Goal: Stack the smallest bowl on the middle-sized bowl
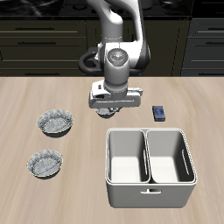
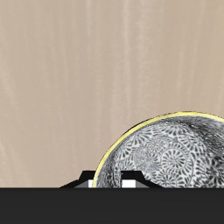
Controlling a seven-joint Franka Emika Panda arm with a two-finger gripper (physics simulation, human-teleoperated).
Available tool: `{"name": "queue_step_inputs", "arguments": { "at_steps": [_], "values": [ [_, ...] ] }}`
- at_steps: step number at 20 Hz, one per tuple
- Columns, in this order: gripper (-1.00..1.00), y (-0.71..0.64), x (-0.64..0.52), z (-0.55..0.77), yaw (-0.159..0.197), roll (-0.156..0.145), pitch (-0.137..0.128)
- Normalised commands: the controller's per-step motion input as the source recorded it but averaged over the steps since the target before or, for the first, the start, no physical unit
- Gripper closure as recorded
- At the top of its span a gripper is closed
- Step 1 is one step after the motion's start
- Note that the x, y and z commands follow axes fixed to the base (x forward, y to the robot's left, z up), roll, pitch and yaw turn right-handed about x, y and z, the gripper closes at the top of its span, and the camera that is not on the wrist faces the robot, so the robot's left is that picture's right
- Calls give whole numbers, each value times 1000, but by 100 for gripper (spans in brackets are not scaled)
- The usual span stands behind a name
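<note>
1. Gripper (image 1: 108,107) hangs over the table's (image 1: 26,96) mid area, fwd of the robot base and pointing straight down. The arm (image 1: 118,52) rises behind it twd the far side.
2. Wrist view: gripper (image 2: 109,181) fingertips (image 2: 131,183) sit close together w/ only a narrow gap. The rim of the smallest bowl (image 2: 171,153) runs between them, so the pincer looks nearly closed and pinched on that rim.
3. The smallest bowl's inside shows a grey speckled pattern and its edge is lit pale yellow. It fills much of the wrist view, right up against the fingers.
4. Exterior view: that bowl is mostly hidden under the gripper body, w/ just a dark bit below the fingers. Can't tell if it rests on the table or is lifted clear.
5. Middle-sized bowl (image 1: 44,163) sits on the table near the front edge, well apart from the gripper, upright w/ nothing in it.
6. Widest bowl (image 1: 55,122) sits just farther back than the middle-sized one. They're close but not touching, and it looks only slightly wider.
7. White caddy (image 1: 147,185) w/ two compartments stands near the front edge, on the other side of the gripper from the two bowls.
8. Small dark blue item (image 1: 159,112) lies just behind the caddy, beside the gripper but apart from it. Too small to ID.
</note>
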Motion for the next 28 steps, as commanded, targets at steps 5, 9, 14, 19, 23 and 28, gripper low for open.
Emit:
{"name": "queue_step_inputs", "arguments": {
  "at_steps": [5,9,14,19,23,28],
  "values": [
    [100,-84,23,295,-4,-2,-43],
    [100,-55,12,382,-14,-5,-63],
    [100,-23,-15,371,-5,1,-59],
    [100,-127,38,193,-3,-12,-30],
    [100,-171,80,147,-6,-21,-9],
    [100,-263,44,217,-13,5,2]
  ]
}}
